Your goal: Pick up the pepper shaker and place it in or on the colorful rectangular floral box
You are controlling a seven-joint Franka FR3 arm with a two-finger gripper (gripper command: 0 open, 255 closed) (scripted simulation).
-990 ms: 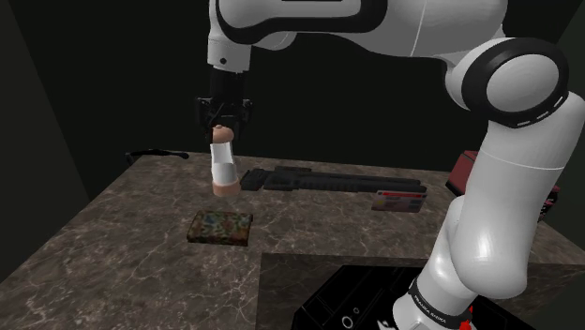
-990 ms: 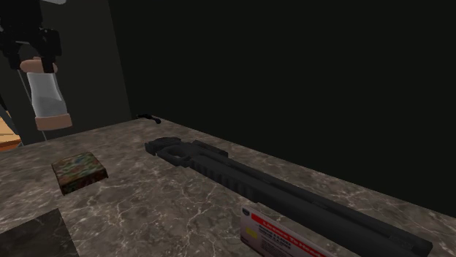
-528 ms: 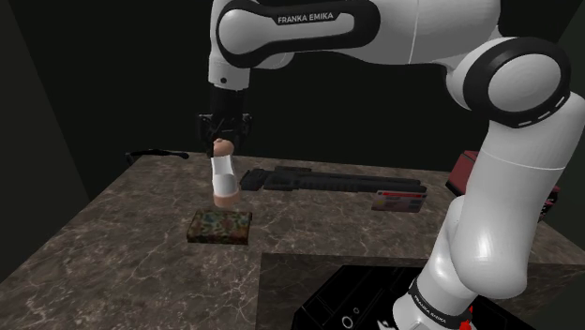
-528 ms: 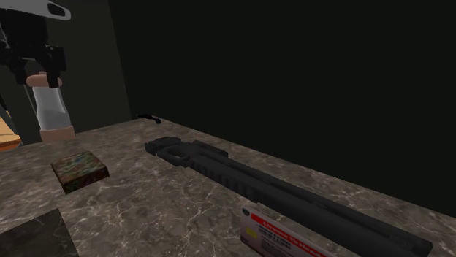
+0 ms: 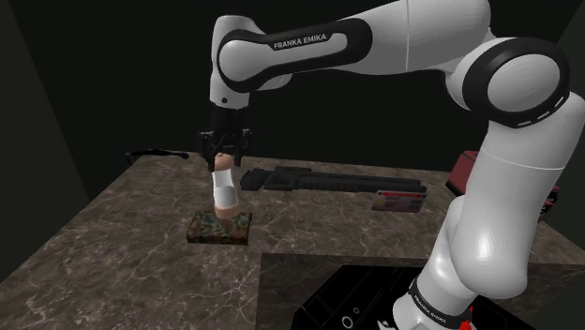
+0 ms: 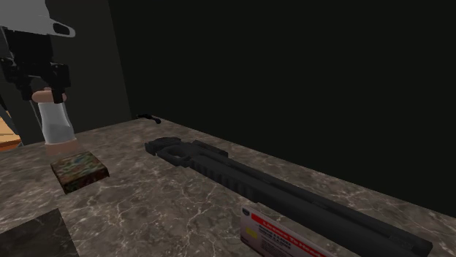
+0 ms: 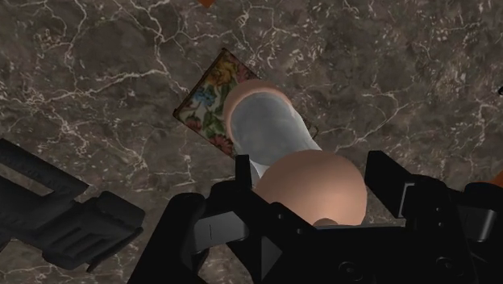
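Over the counter's (image 5: pixel 112 246) middle, toward the shoulder view's left edge, the black gripper (image 5: pixel 224 156) points down with its fingers closed on the tan top cap of the pepper shaker (image 5: pixel 223 187). Wide gap between fingers, cap clamped between them. In the wrist view the gripper (image 7: pixel 313 187) shows both fingers (image 7: pixel 243 172) pressed against the rounded tan cap.

Shaker: pale translucent grey body, tan cap at each end, roughly upright with a slight lean. Its lower end is directly over the colorful floral box (image 5: pixel 221 228). Cannot tell whether base touches the box top or hangs just above it. In the wrist view the shaker (image 7: pixel 272 129) covers part of the box (image 7: pixel 206 98), flower print visible beside it. In the second exterior view the shaker (image 6: pixel 57 124) is above the far end of the box (image 6: pixel 80 170).

Box lies flat on dark marbled counter, well in from every edge.

Long black tool (image 5: pixel 328 179) lies parallel to the far edge, well apart from the box. A red-and-white packet (image 5: pixel 400 200) lies just beside its end on the shoulder view's right. A small black object (image 5: pixel 155 153) sits at the far corner on the shoulder view's left. A red item (image 5: pixel 463 172) sits behind the arm at the shoulder view's right edge.
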